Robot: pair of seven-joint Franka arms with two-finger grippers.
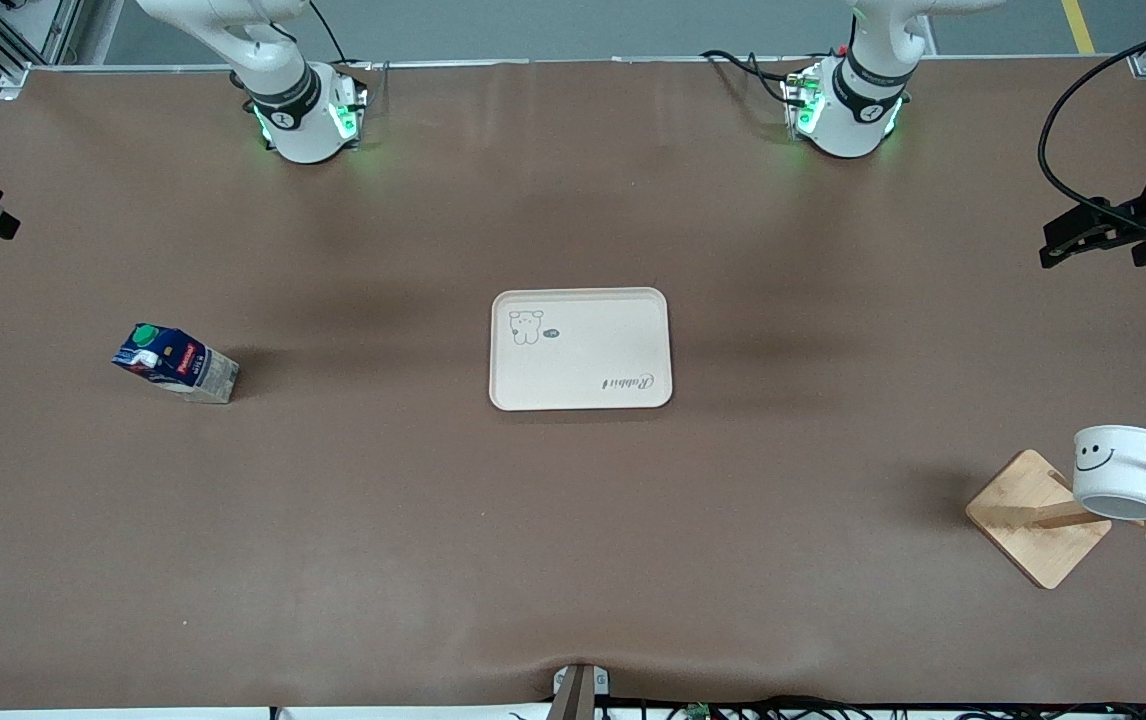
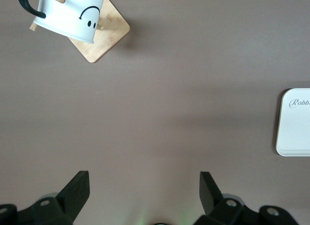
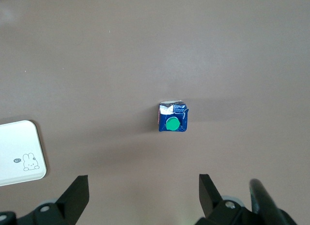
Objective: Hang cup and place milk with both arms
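**Cup's on the rack, milk out on the mat**

Starting at the claws: our left gripper (image 2: 143,196) has its fingers spread wide with nothing between them, up in the air over bare brown table (image 1: 573,560) at the left arm's end. Looking outward from it, we see the cup (image 2: 72,14) hanging by its black handle on a peg of the wooden rack (image 2: 107,36), smiley face showing, and a corner of the tray (image 2: 294,123) well apart from it. No clutter sits between that claw and the rack.

Our right gripper (image 3: 143,196) is spread wide too and holding nothing, hovering over the table at the right arm's end. In its wrist view the milk (image 3: 173,118) stands upright on the mat, green cap facing up, with open mat all round it and the tray's rabbit corner (image 3: 22,152) off to one side.

From the front, the tray (image 1: 581,300) sits mid-table between the milk (image 1: 176,362) and the rack (image 1: 1033,520); the cup (image 1: 1121,470) hangs at the left arm's end.
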